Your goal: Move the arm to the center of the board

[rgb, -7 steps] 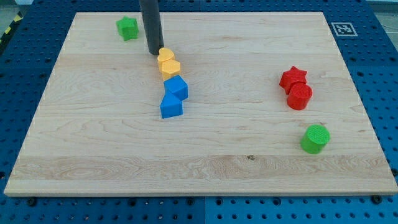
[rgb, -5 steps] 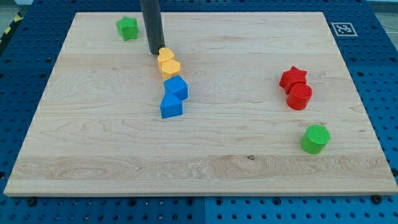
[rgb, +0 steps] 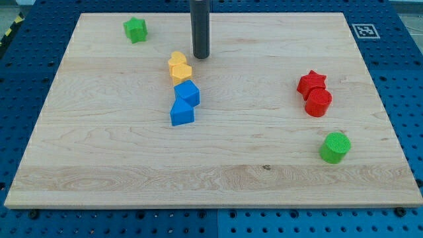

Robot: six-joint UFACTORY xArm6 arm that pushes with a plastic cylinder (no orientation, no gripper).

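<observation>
My tip (rgb: 201, 56) rests on the wooden board (rgb: 119, 158) in its upper middle, a short way to the right of the upper yellow block (rgb: 176, 60) and clear of it. A second yellow block (rgb: 181, 72) touches the first from below. Two blue blocks (rgb: 188, 92) (rgb: 181, 113) continue the column downward. A red star (rgb: 311, 82) and a red cylinder (rgb: 318, 102) sit together at the view's right. A green cylinder (rgb: 335, 147) lies lower right. A green star-like block (rgb: 135, 30) is at the upper left.
A black-and-white marker tag (rgb: 363, 30) sits at the board's top right corner. The board lies on a blue perforated table (rgb: 410, 99).
My tip has moved to the right, from the upper left side of the top yellow block to its right side. The blocks have not moved.
</observation>
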